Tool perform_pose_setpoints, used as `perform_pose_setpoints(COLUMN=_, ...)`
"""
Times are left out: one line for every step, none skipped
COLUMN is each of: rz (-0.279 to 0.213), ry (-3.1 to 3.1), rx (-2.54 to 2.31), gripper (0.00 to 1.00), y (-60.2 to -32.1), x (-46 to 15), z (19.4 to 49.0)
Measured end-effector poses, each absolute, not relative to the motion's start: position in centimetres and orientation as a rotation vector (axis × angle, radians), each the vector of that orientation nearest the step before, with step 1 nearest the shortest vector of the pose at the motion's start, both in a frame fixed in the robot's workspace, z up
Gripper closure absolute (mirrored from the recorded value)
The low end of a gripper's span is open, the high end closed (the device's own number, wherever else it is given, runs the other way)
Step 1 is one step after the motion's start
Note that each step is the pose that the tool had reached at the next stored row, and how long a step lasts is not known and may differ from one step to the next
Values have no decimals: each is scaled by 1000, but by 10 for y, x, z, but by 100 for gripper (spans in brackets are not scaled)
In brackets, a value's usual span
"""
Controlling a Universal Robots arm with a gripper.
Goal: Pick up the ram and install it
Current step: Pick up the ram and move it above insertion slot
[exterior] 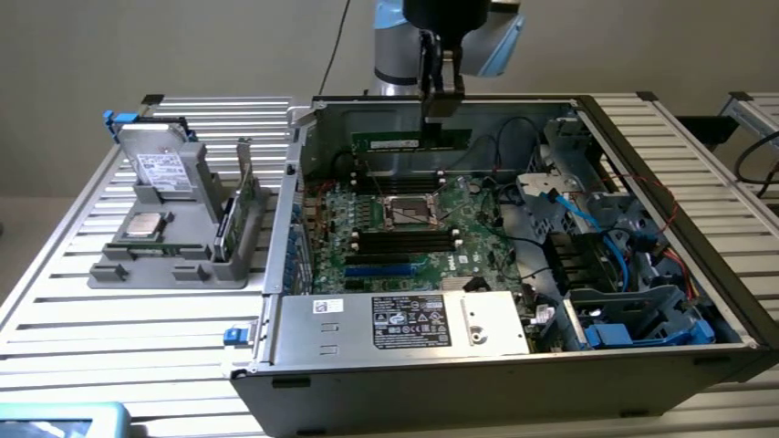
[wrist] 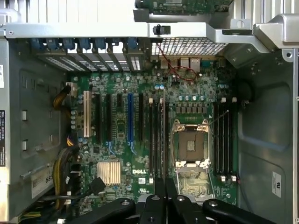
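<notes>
Gripper (exterior: 441, 111) pinched tight on the ram (exterior: 408, 141), jaws nearly together with just the thin board between them, grabbing the top edge a bit toward the exterior view's right of its middle. Stick held level and on edge, pale label facing the camera, up over the open PC case (exterior: 365, 401). Hanging well above the black memory slots (exterior: 402, 170) on the near side of the CPU socket (exterior: 410, 212). The bottom edge isn't touching a slot. More bare slots on the far side of the socket, all on the green motherboard (exterior: 469, 205). Labelled power supply box (exterior: 402, 324) along the front of the case. Off to the exterior view's left, gray parts holder (exterior: 159, 265) on the slatted table (exterior: 73, 310), well apart from the arm, with a square silvery processor chip (exterior: 149, 225) sitting in it.
</notes>
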State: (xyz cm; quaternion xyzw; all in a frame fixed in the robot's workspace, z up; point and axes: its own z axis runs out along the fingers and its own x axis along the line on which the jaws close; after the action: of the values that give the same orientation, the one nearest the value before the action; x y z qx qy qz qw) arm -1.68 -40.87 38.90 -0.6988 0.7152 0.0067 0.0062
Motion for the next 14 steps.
perform_pose_setpoints(rz=23, ry=2241, rx=-2186, gripper=88, y=-408, x=-16, z=387)
perform_pose_setpoints(rz=27, ry=2244, rx=-2186, gripper=88, y=-408, x=-16, z=386)
perform_pose_setpoints(rz=35, ry=2248, rx=-2189, gripper=88, y=-408, x=-16, z=386)
perform_pose_setpoints(rz=36, ry=2249, rx=-2190, gripper=88, y=-407, x=-16, z=385)
perform_pose_setpoints(rz=37, ry=2250, rx=-2190, gripper=88, y=-407, x=-16, z=384)
perform_pose_setpoints(rz=38, ry=2250, rx=-2190, gripper=88, y=-406, x=-16, z=383)
perform_pose_setpoints(rz=38, ry=2251, rx=-2190, gripper=88, y=-405, x=-16, z=382)
perform_pose_setpoints(rz=38, ry=2251, rx=-2190, gripper=88, y=-403, x=-16, z=381)
perform_pose_setpoints(rz=38, ry=2251, rx=-2190, gripper=88, y=-401, x=-16, z=380)
perform_pose_setpoints(rz=38, ry=2251, rx=-2190, gripper=88, y=-399, x=-16, z=379)
perform_pose_setpoints(rz=38, ry=2251, rx=-2189, gripper=88, y=-396, x=-16, z=379)
perform_pose_setpoints(rz=38, ry=2251, rx=-2189, gripper=88, y=-394, x=-16, z=378)
perform_pose_setpoints(rz=38, ry=2251, rx=-2189, gripper=88, y=-392, x=-16, z=377)
perform_pose_setpoints(rz=38, ry=2252, rx=-2189, gripper=88, y=-391, x=-16, z=375)
